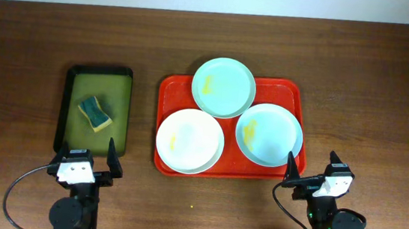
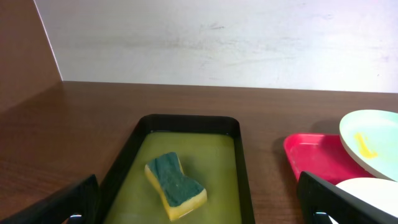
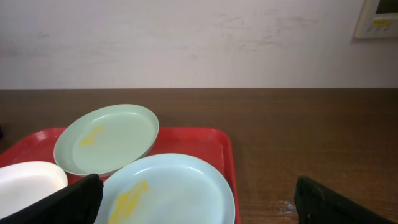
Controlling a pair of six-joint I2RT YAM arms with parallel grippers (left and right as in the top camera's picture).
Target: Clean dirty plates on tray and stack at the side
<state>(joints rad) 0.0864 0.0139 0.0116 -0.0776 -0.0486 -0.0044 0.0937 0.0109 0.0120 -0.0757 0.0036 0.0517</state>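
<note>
The red tray point(image 1: 177, 89) holds three plates with yellow smears: a mint plate point(image 1: 224, 87) at the back, a pale blue plate point(image 1: 268, 134) at the right, and a white plate point(image 1: 190, 140) at the front left. In the right wrist view the tray point(image 3: 186, 140), the mint plate point(image 3: 107, 138), the blue plate point(image 3: 168, 190) and the white plate point(image 3: 28, 180) show. My left gripper point(image 1: 88, 165) is open and empty, near the table's front, below the green tray. My right gripper point(image 1: 310, 173) is open and empty, just in front of the red tray's right corner.
A black-rimmed olive-green tray point(image 1: 122, 84) at the left holds a yellow-and-green sponge point(image 1: 95, 113), also seen in the left wrist view point(image 2: 175, 185). A wall runs behind the table. A small wet spot point(image 3: 287, 205) lies on the wood to the right of the red tray.
</note>
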